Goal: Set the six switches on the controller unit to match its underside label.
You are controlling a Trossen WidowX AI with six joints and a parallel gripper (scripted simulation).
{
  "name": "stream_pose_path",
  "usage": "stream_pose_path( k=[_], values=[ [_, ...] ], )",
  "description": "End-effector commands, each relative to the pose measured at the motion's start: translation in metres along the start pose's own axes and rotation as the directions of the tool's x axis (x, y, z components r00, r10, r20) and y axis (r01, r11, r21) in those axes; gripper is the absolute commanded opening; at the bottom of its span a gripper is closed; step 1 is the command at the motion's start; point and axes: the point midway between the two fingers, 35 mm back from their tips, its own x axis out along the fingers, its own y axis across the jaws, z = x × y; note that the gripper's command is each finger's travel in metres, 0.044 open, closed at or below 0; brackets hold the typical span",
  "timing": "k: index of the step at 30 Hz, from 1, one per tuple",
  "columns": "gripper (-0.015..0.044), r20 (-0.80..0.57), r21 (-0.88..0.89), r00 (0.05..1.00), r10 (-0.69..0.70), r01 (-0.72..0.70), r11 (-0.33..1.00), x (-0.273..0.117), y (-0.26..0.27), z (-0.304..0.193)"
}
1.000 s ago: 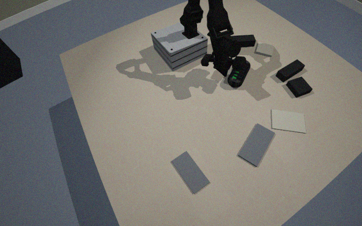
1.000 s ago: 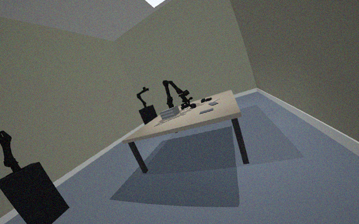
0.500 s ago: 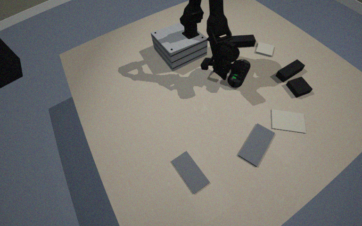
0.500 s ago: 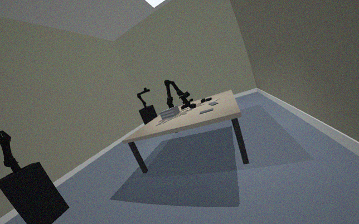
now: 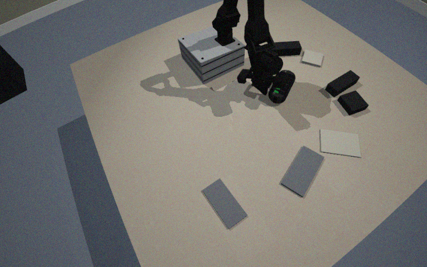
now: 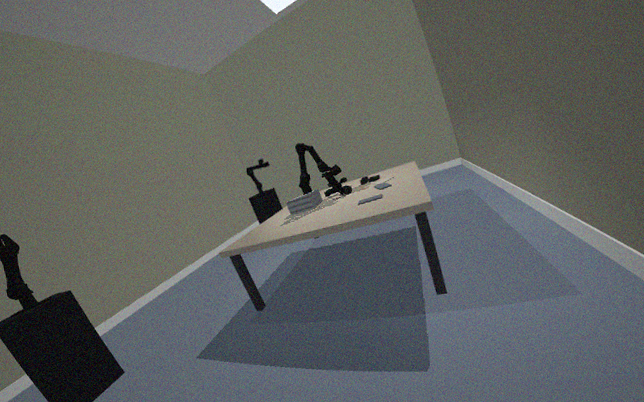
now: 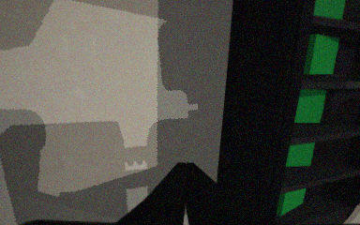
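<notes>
The dark grey controller unit (image 5: pixel 287 82) (image 7: pixel 258 112) sits on the bench (image 5: pixel 163 151) (image 6: pixel 331 223), below the arm. Green ends of several rocker switches show in a row along its top in the wrist view; the other parts of the row are dark or cut off at the right edge. I cannot tell which ends are pressed down. The underside label is hidden. My gripper (image 5: pixel 265 93) (image 7: pixel 185 170) is shut and empty. Its fingertips point down beside the unit's long side; whether they touch it is unclear.
A layered grey module stack (image 5: pixel 192 47) (image 6: pixel 300 204) stands left of the arm. A black bar (image 5: pixel 291 48) and a small pale plate (image 5: pixel 312 58) lie behind. Two black blocks (image 5: pixel 343 83) (image 5: pixel 352 102) lie right. A pale panel (image 5: pixel 339 143) and two grey plates (image 5: pixel 302 171) (image 5: pixel 224 203) lie in front.
</notes>
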Motion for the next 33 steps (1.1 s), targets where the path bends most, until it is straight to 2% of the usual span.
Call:
stream_pose_path(
  k=[1,24,30,33],
  values=[
    [0.0000,0.004,0.002,1.000,0.002,-0.002,1.000,0.002,-0.001,0.001],
    [0.0000,0.004,0.002,1.000,0.001,-0.001,1.000,0.005,-0.013,0.000],
    [0.0000,0.003,0.002,1.000,0.002,-0.002,1.000,-0.043,-0.012,0.000],
    [0.0000,0.003,0.002,1.000,0.002,-0.002,1.000,-0.051,-0.012,0.001]
  ],
)
